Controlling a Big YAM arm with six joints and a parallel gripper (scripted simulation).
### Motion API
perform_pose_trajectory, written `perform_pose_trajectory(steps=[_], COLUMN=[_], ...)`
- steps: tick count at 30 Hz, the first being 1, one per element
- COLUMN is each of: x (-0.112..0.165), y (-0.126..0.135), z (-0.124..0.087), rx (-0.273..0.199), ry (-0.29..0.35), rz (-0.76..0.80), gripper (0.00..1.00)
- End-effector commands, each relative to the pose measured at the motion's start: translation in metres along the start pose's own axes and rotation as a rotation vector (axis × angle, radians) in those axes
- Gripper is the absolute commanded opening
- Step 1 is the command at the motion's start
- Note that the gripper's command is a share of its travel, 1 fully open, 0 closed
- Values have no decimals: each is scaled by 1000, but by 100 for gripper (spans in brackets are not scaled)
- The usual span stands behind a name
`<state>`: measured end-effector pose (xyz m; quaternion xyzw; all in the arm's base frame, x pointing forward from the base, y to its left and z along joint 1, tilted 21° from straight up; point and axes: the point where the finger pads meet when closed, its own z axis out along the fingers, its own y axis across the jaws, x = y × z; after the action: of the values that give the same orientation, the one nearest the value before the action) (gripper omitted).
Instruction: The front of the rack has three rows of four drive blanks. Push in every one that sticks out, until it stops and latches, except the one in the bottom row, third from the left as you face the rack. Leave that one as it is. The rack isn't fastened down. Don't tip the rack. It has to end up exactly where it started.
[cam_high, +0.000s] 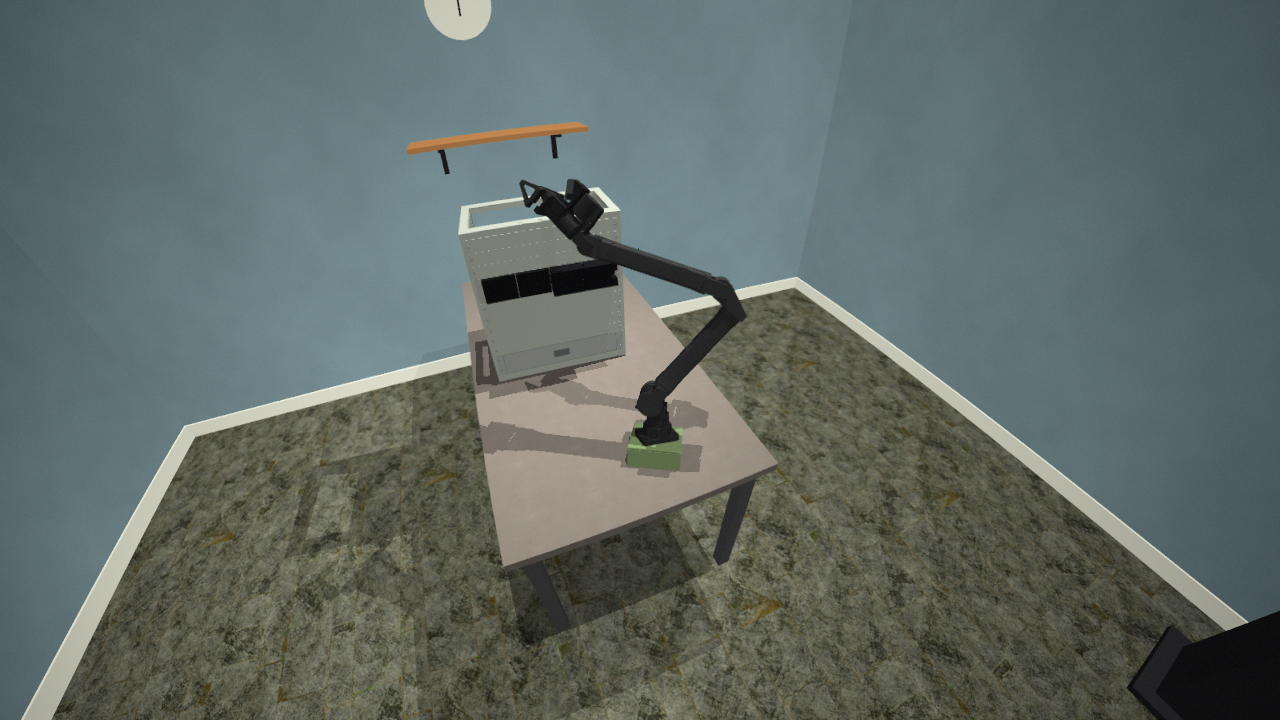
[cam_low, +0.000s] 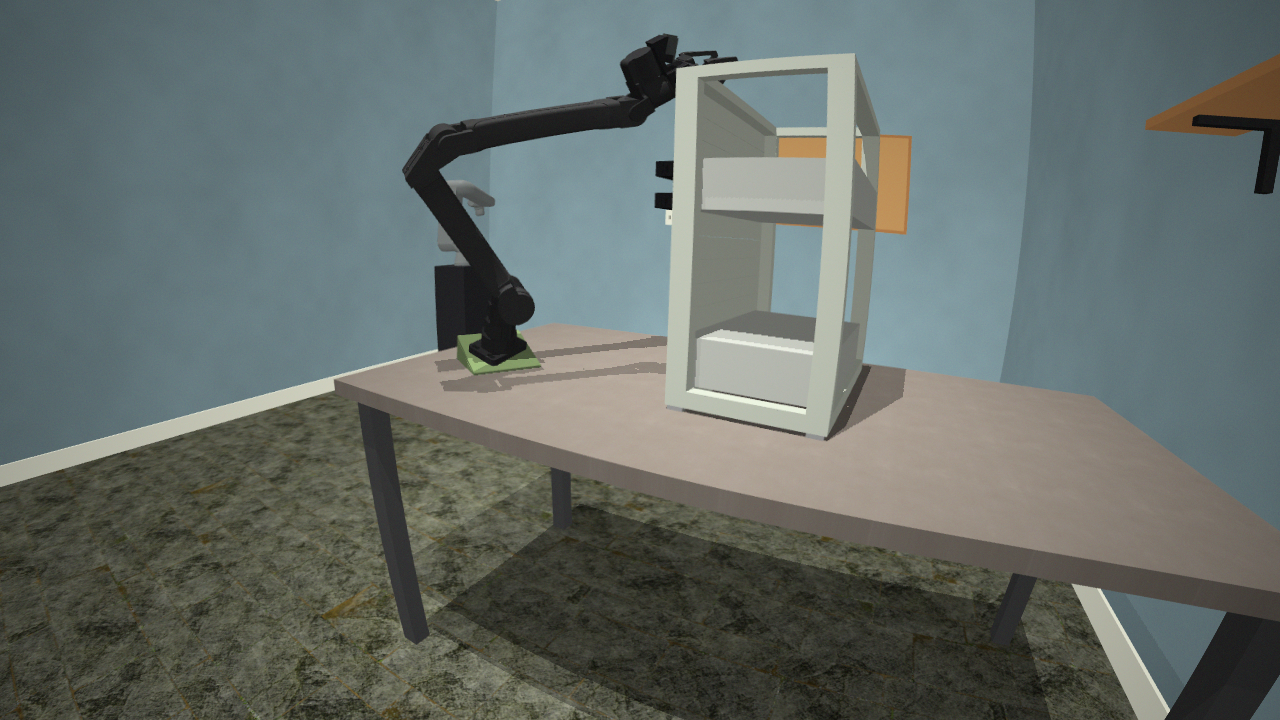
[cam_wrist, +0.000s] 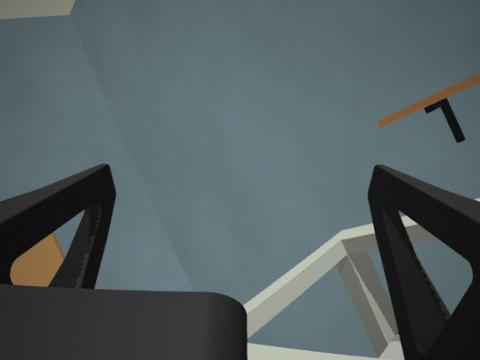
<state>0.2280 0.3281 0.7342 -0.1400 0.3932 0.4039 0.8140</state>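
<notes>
I see the rack (cam_high: 540, 308) upright near the table's (cam_high: 572, 501) far edge, with a band of black blanks (cam_high: 547, 283) across its front; in the exterior view two of them (cam_low: 664, 183) jut out from the front face. My arm rises from the green base (cam_high: 646, 455) near the right edge and reaches to the rack's top front edge, where the gripper (cam_high: 534, 196) points forward with fingers spread wide and nothing between them.
</notes>
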Motion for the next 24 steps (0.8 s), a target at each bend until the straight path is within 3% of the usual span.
perform_pose_trajectory(steps=[1,4,5,7,9,10,12,13,14,16,18,20,24], x=[48,50,35,68,100,107,125,133,143,146,133,133,140], y=[32,40,45,55,27,47,57,53,35,26,26,26,9], z=[-8,-13,-21,-24,-23,-28,-36,-38,-39,-50,-65,-65,-91], rx=[-50,-61,-70,-39,64,39,38,42,74,136,169,169,272], ry=[99,109,97,127,193,221,260,250,241,212,165,165,105], rz=[59,82,112,183,168,210,255,273,273,313,379,379,463], gripper=[100,100,100,100,100,100,100,100,100,100,100,100,100])
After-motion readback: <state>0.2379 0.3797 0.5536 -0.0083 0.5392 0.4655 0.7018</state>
